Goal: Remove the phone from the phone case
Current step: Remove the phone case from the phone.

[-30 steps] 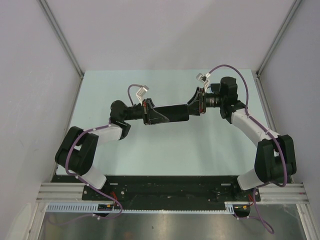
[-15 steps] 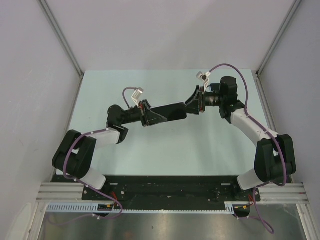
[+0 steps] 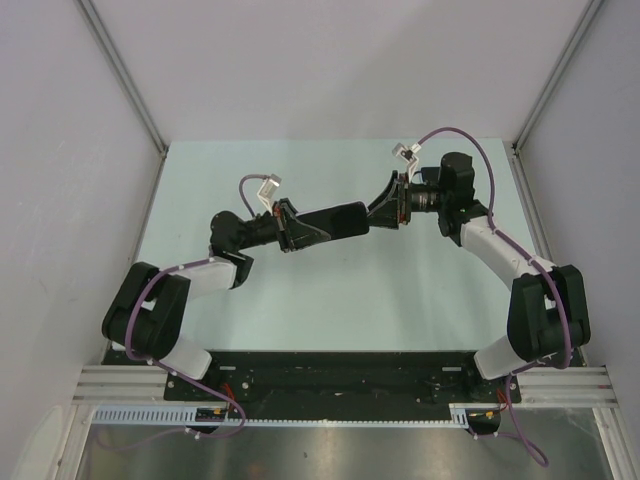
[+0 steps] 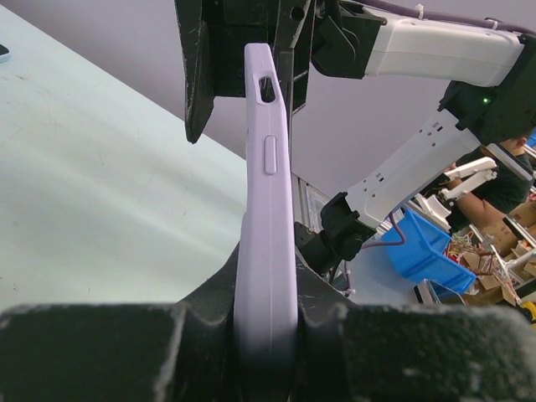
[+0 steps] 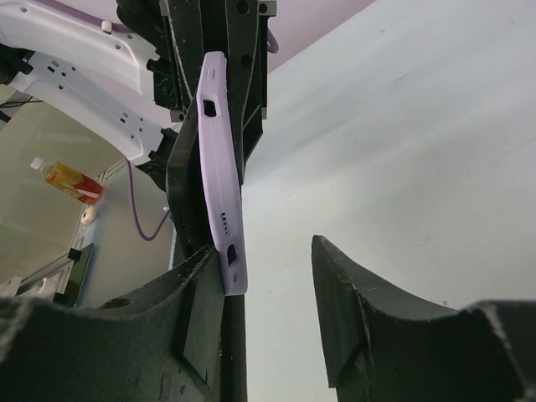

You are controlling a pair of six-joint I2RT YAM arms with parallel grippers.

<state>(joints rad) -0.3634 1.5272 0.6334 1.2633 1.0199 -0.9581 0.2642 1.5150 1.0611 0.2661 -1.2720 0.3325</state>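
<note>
The phone in its lilac case (image 3: pixel 335 222) is held in the air between the two arms. My left gripper (image 3: pixel 290 228) is shut on its left end. In the left wrist view the case (image 4: pixel 268 193) stands edge-on, clamped between my left gripper's (image 4: pixel 268 310) fingers. My right gripper (image 3: pixel 385 210) is open around the other end. In the right wrist view the case (image 5: pixel 219 167) has its tip against the left finger (image 5: pixel 197 322) of my right gripper (image 5: pixel 264 251), and the other finger (image 5: pixel 352 310) stands well apart. A dark slab, seemingly the phone (image 5: pixel 178 197), lies along the case's left side.
The pale green table (image 3: pixel 330 290) lies below, with white walls on three sides. A metal frame rail (image 3: pixel 340 385) runs along the near edge by the arm bases.
My left arm has drawn back to the left, carrying the phone and case slightly left and up. My right gripper has stayed almost in place at the case's end.
</note>
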